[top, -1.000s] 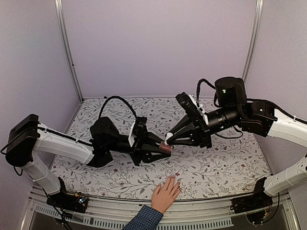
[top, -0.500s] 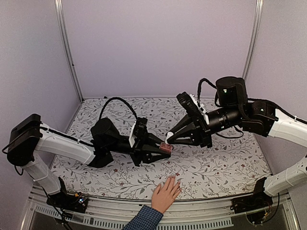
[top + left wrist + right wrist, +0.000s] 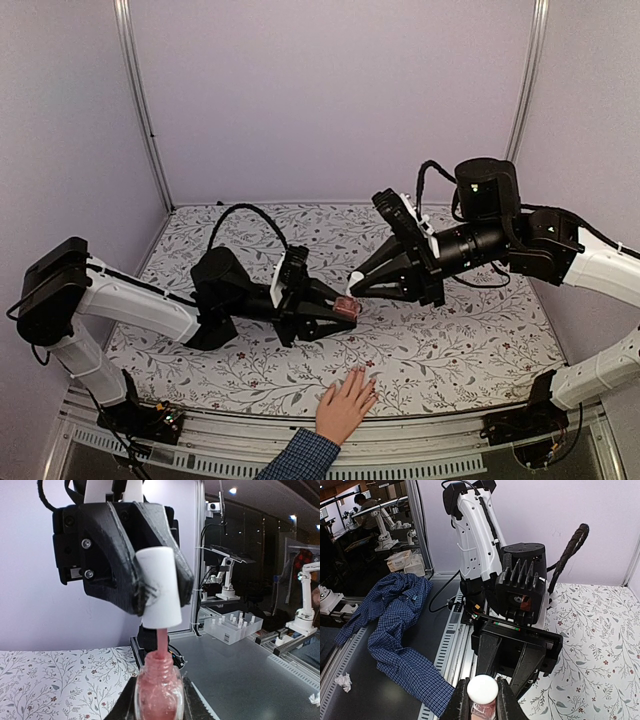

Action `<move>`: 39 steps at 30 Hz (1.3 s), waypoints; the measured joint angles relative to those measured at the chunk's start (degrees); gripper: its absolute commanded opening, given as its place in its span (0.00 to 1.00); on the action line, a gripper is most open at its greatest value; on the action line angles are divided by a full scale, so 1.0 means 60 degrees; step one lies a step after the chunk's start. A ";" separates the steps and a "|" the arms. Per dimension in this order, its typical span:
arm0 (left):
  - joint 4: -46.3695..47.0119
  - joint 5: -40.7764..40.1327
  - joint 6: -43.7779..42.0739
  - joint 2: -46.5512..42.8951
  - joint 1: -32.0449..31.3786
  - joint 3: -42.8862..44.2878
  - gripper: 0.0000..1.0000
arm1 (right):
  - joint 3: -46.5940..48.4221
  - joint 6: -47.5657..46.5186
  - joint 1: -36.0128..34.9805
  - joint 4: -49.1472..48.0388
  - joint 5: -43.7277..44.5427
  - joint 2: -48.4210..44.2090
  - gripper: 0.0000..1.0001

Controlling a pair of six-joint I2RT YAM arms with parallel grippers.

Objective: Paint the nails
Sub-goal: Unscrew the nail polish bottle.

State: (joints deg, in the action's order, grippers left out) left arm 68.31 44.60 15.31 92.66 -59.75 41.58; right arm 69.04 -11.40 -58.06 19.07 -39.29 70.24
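Pink polish in a little glass bottle (image 3: 159,692), and the left gripper (image 3: 335,312) is clamped on it from both sides, holding it upright well above the flowery tablecloth (image 3: 460,350), about mid-table. The right gripper (image 3: 482,700) comes in from the other side with its fingers squeezed together on the white cap (image 3: 159,587). The cap sits lifted clear above the bottle's neck, and the thin pink stem (image 3: 161,640) under it runs straight down into the open mouth.

The nails (image 3: 362,376) are on the person's hand (image 3: 347,405), which lies flat, palm down, at the near edge of the table between the two arm bases. The fingers point up toward the bottle. The hand is apart from both grippers, nothing touching it. Honestly the nails are too tiny in the overhead view to say anything about them. A blue checked sleeve (image 3: 300,458) covers the wrist.
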 measured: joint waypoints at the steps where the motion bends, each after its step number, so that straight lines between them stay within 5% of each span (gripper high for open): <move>1: 0.0000 0.0000 0.0000 0.0000 0.0000 0.0000 0.00 | 0.0000 0.0000 0.0000 0.0000 0.0004 -0.0011 0.00; 39: -0.0007 -0.0011 0.0106 0.0033 0.0087 0.0000 0.00 | 0.0007 -0.0084 -0.0011 0.0044 0.0525 -0.0029 0.00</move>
State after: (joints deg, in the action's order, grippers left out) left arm 68.27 44.53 15.94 92.86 -59.22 41.58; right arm 69.08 -11.90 -58.13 19.33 -36.14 70.06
